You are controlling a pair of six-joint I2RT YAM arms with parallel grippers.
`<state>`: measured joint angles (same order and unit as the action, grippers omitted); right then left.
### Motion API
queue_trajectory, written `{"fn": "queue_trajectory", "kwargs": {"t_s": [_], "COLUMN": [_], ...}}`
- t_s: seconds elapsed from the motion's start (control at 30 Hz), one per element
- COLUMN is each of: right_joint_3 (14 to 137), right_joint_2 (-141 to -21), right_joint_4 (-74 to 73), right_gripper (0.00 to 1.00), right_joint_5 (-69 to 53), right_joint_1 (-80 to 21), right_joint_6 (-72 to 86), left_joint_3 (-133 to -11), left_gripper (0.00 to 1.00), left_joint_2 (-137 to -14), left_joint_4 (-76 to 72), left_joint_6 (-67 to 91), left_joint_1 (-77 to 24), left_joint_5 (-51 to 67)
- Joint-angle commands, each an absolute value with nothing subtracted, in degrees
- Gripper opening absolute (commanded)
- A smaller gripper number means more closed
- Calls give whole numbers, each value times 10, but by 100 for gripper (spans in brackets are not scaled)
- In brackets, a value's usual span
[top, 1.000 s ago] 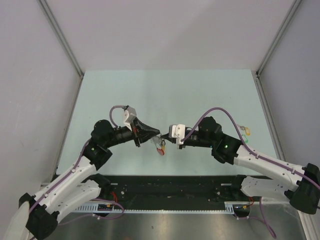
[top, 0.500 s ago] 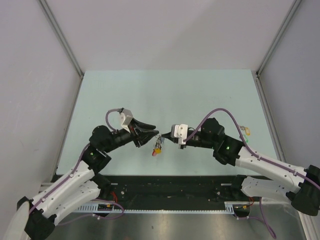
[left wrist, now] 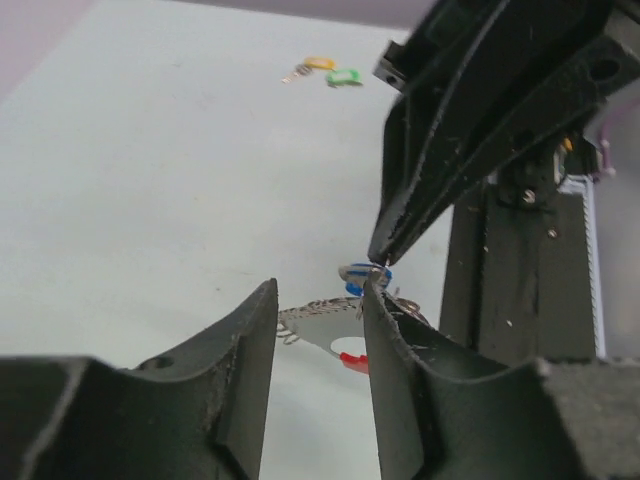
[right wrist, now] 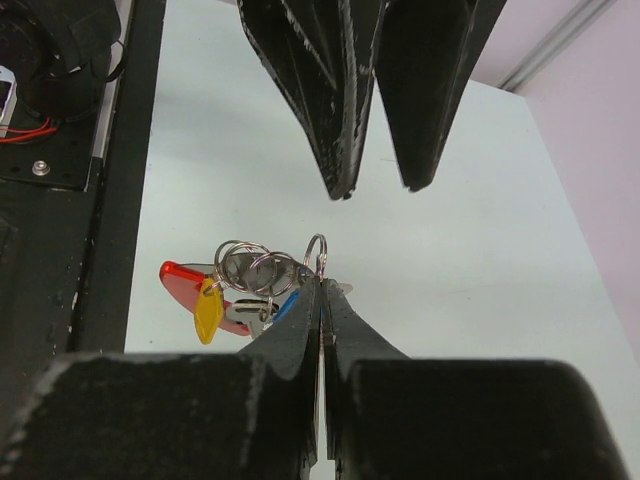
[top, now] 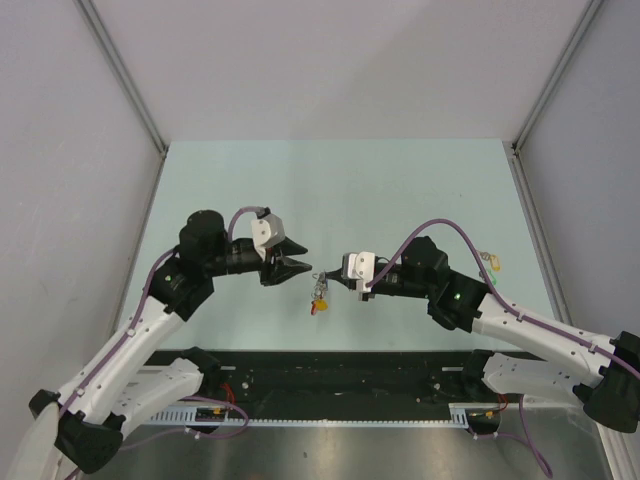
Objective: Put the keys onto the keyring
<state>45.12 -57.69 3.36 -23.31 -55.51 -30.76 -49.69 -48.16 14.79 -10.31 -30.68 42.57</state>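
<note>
keyring (right wrist: 316,250): thin ring nipped at the very tip of my right pincer (right wrist: 322,285), loop poking out past the tips
hung keys (right wrist: 208,310): yellow and blue tags, bunched with the red band just below the keyring
right pincer: closed tight on the keyring
left pincer (top: 303,258): jaws apart, empty, just left of the keyring, no contact
axis: both pincers tip to tip, keyring between them
loose keys (top: 490,262): yellow and green, flat on table (top: 300,180), well right of the keyring, by my right forearm
nearer arm: right, but busy; I'd guess the left must reach across
</note>
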Motion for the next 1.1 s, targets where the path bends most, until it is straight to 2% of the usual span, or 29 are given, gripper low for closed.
{"fn": "queue_trajectory", "kwargs": {"t_s": [0.0, 0.2, 0.57, 0.73, 0.87, 1.0, 1.07], "right_joint_3": [480, 483, 489, 490, 492, 492, 492], "right_joint_2": [-570, -574, -583, -584, -584, -584, -582], "right_joint_4": [42, 40, 33, 29, 28, 25, 22], "right_gripper": [0, 0, 0, 0, 0, 0, 0], "right_joint_5": [-245, -250, -258, -258, -258, -254, -248], "right_joint_1": [-556, -557, -558, -560, -560, -561, -560], "right_joint_6": [-319, -320, -320, -321, -322, -323, -323], "left_joint_3": [-554, -605, -611, -615, -620, -622, -621], "left_gripper": [42, 41, 36, 29, 21, 0, 0], "left_joint_2": [-529, -577, -612, -625, -635, -633, -628], "left_joint_4": [285, 381, 368, 368, 377, 381, 382], "left_joint_6": [-242, -303, -295, -294, -296, -294, -294], "left_joint_1": [-303, -305, -336, -348, -353, -354, -354], "left_joint_5": [522, 541, 535, 531, 524, 517, 502]}}
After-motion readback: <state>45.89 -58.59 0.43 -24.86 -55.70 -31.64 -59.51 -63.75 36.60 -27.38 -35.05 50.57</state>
